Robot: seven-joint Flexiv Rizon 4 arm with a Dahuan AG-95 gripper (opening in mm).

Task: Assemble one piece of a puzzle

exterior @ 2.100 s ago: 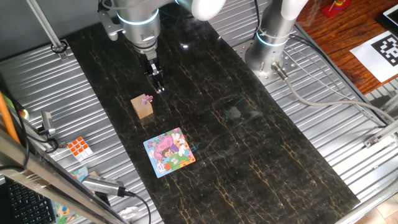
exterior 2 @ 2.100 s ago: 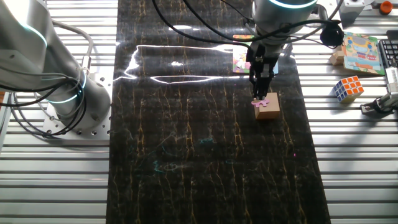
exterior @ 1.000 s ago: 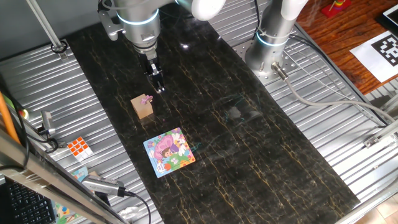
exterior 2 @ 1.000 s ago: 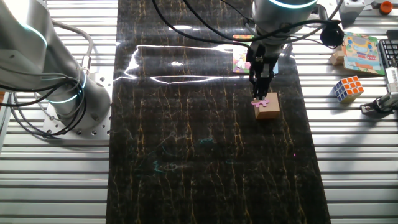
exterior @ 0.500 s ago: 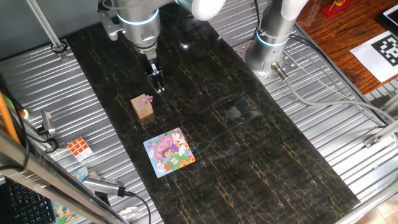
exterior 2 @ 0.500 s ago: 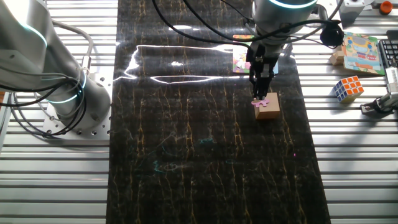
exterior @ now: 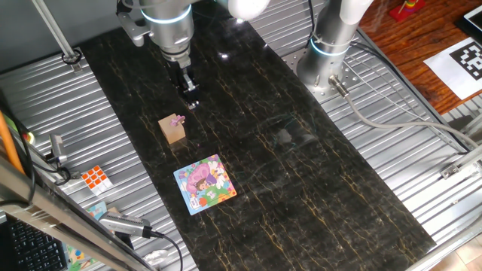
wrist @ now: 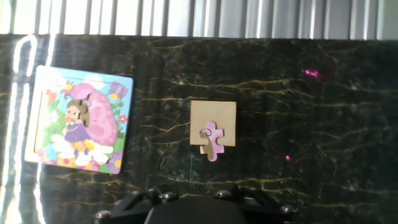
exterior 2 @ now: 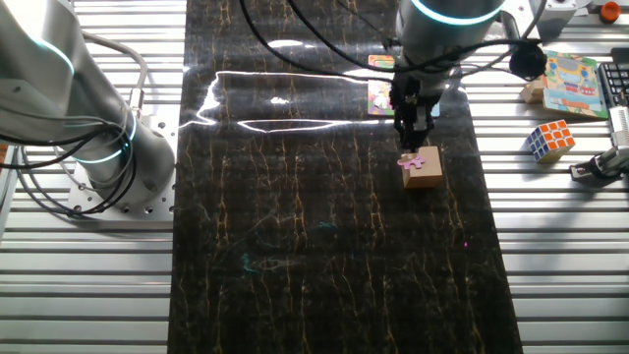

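Hovering above the dark table — gripper, empty, finger spacing too small to tell. Resting on the tan wooden cube and overhanging one edge — the piece, pink-purple. Lying flat well apart from the cube — the puzzle.

Bare tabletop around cube

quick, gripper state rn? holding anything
Gripper: holding nothing; open or shut cannot be told. The piece lies on the wooden cube.
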